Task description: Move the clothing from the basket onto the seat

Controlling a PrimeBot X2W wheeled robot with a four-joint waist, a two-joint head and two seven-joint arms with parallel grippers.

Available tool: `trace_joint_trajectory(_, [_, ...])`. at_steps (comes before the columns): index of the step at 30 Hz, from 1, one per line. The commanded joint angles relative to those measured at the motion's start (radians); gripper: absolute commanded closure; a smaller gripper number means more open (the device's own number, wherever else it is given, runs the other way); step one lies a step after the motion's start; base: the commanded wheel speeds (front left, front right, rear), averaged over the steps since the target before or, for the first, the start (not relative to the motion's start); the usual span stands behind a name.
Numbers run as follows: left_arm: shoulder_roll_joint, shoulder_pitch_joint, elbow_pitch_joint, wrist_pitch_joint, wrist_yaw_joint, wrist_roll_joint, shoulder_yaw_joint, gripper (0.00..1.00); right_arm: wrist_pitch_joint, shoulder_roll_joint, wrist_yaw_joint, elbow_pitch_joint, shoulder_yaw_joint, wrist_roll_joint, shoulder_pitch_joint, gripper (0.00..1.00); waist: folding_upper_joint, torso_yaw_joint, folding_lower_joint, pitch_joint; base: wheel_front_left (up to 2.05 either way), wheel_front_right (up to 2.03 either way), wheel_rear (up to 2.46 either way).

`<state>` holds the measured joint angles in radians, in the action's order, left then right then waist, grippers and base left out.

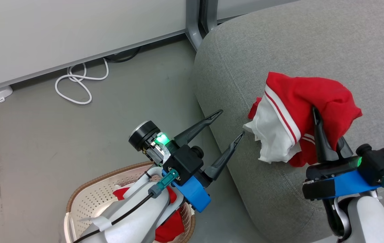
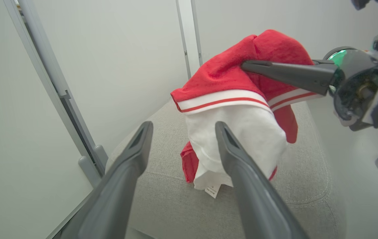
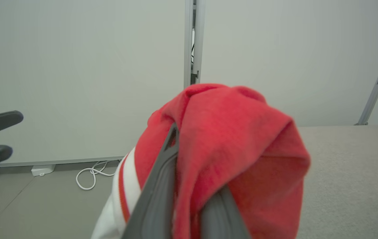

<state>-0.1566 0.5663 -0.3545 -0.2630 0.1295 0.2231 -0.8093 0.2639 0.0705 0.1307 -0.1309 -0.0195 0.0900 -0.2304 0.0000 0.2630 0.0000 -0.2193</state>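
The grey seat [image 1: 279,40] lies below and ahead of my right gripper [image 1: 318,116]. The basket [image 1: 90,199] sits on the floor under my left arm, behind the left gripper [image 1: 231,122], with a second red garment [image 1: 170,227] inside. I judge this to be the set-down step. The right gripper is clamped on the bunched red-and-white garment [image 1: 313,94], which drapes over its fingers and hangs over the seat; whether its white hem touches, I can't tell. The left gripper is spread wide and empty, just beside that hem. Next I should lower, release well in from the edge, then fetch the other.
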Motion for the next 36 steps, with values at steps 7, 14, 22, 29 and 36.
trace_joint_trajectory(7, [-0.009,0.025,0.004,-0.003,0.000,-0.005,0.009,0.00,0.001,0.017,0.000,0.038,0.065,-0.012,-0.081,1.00,0.0000,-0.017,0.0000,-0.025,0.00,0.00,0.00])
trace_joint_trajectory(14, [-0.009,0.060,0.004,-0.003,-0.001,-0.022,0.010,0.00,0.001,0.062,0.000,0.052,0.163,-0.022,-0.253,1.00,0.0000,-0.042,0.0000,-0.105,0.00,0.00,0.00])
trace_joint_trajectory(22, [-0.007,0.134,0.003,-0.003,0.000,-0.042,-0.002,0.00,0.001,0.163,0.000,0.037,0.282,-0.038,-0.475,1.00,0.0000,-0.092,0.0000,-0.258,0.00,0.00,0.00])
trace_joint_trajectory(29, [0.006,0.180,0.012,-0.003,0.000,-0.049,-0.012,0.00,0.001,0.238,0.000,-0.051,0.370,-0.047,-0.587,1.00,0.0000,-0.143,0.0000,-0.341,0.00,0.00,0.00])
trace_joint_trajectory(36, [0.005,0.215,0.020,-0.003,0.000,-0.061,-0.006,0.00,0.001,0.277,0.000,-0.206,0.383,-0.071,-0.653,1.00,0.0000,-0.171,0.0000,-0.411,0.00,0.00,0.00])
